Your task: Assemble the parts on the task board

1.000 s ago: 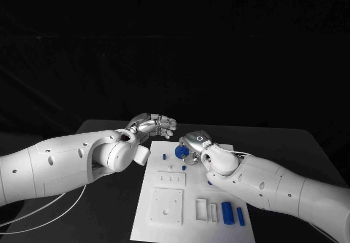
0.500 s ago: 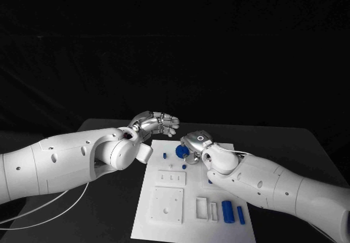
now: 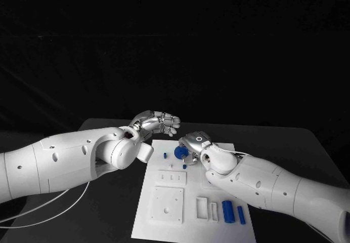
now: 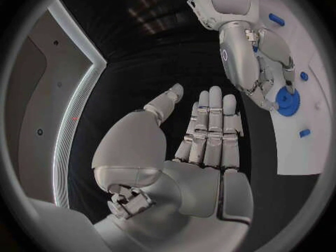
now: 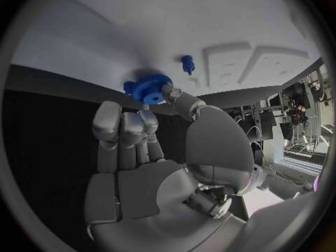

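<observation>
The left arm, a smooth white shell with rounded joints, comes in low over the black tabletop (image 3: 109,212) and ends in the left hand (image 3: 155,123), a silver metal hand of jointed segments. It hovers just off the far left corner of the task board (image 3: 168,225), holding nothing; in the left wrist view its fingers (image 4: 210,123) lie straight and side by side with the thumb apart from them.

The task board is a flat white plate with a matte face. Near its front sit raised white rectangular blocks (image 3: 167,205) with small holes, and beside them two narrow white frames (image 3: 206,209). Further right lie two smooth blue cylinders (image 3: 232,211), one thick and one slim, side by side near the board's right edge. Near the far end a small blue peg (image 3: 165,155) stands on the board.

The right hand (image 3: 193,145), also silver and segmented, has a round ring mark on its back and pinches a blue gear (image 3: 181,151) between thumb and fingertips. The gear is a toothed plastic disc with a central hub, held at the board's far end, close to its surface; whether it touches cannot be told. In the right wrist view a small blue pin (image 5: 187,63) stands on the white plate just beyond the gear. No writing can be read anywhere.
</observation>
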Available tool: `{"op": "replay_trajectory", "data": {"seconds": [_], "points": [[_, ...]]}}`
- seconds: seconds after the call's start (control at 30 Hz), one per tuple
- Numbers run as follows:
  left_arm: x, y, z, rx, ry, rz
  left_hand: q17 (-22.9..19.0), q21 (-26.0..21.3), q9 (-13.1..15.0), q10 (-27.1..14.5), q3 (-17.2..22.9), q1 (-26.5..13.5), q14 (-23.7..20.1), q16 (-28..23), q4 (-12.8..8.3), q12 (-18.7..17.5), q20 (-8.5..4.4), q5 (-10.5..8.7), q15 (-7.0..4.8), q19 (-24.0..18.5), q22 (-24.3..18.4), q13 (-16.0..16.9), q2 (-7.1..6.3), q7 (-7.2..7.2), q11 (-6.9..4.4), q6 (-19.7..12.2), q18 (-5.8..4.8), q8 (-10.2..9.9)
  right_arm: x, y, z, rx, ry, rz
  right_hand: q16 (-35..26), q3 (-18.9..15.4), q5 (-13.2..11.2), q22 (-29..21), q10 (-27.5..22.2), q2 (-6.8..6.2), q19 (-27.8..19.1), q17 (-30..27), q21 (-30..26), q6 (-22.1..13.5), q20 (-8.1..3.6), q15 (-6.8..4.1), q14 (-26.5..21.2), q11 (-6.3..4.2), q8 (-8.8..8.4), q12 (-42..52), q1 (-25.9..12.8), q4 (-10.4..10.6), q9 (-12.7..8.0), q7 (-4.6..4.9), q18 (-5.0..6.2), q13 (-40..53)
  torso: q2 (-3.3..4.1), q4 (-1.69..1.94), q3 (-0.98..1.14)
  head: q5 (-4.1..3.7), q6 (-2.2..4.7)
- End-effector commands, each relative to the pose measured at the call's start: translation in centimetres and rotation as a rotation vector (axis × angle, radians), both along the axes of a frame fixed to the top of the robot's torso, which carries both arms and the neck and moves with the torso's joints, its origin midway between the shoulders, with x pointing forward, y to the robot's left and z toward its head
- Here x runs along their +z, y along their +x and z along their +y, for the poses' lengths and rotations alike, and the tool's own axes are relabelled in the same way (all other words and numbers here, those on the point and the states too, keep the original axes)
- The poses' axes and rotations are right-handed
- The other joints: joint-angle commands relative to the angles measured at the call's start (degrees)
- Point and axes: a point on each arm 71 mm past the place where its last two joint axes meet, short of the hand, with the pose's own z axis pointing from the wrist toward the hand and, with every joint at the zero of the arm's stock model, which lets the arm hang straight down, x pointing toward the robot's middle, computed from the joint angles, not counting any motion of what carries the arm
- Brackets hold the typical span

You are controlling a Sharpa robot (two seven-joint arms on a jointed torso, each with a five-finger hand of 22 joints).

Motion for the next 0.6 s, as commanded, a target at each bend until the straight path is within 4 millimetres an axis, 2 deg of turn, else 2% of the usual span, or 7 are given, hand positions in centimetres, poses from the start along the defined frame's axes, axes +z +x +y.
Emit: {"op": "replay_trajectory", "data": {"seconds": [0.03,0.3,0.6], "points": [[0.28,-0.02,-0.25,-0.016,-0.004,-0.009,0.1,0.3,0.1,0.3,0.1,-0.4,0.3,-0.4,-0.2,-0.3,0.11,-0.19,0.19,-0.4,1.0,0.1,0.01,-0.01,0.09,0.2,0.95,-0.4,-0.20,-0.16,0.34,0.015,-0.003,0.026,-0.3,-0.3,0.0,0.5,-0.9,-0.64,-0.3,0.1,0.0,0.3,-0.16,0.65,0.1,0.84,-0.61,-0.3,0.2,0.2,-0.2,2.32,6.65,-0.2,0.00,0.00,0.01,0.06,-0.10],[0.32,0.01,-0.22,-0.015,-0.003,-0.007,0.1,0.3,0.1,0.3,0.1,-0.4,0.3,-0.4,-0.2,-0.3,0.10,-0.19,0.19,-0.5,1.0,0.1,0.01,-0.02,0.09,0.2,0.95,-0.4,-0.49,-0.02,0.14,0.000,-0.014,0.064,-0.4,-1.4,0.0,0.6,-1.1,-1.02,-0.4,0.3,0.0,-1.2,-0.14,1.19,0.2,1.39,-1.41,-0.4,0.1,0.0,-0.6,2.88,6.65,-0.3,-0.01,-0.01,0.02,-0.08,-0.07],[0.37,0.03,-0.06,-0.012,-0.001,-0.006,0.1,0.3,0.1,0.3,0.2,-0.4,0.3,-0.4,-0.2,-0.3,0.11,-0.21,0.19,-0.5,1.0,0.1,-0.02,-0.02,0.10,0.2,0.95,-0.4,-0.61,0.25,-0.40,-0.020,-0.008,0.077,-0.5,-2.8,0.0,0.6,-1.2,-1.01,-0.4,0.5,0.0,-3.0,-0.15,1.18,0.1,1.38,-2.28,-0.2,-0.2,-0.1,-1.0,2.86,6.65,-0.2,-0.02,-0.08,0.11,-0.07,-0.04]]}}
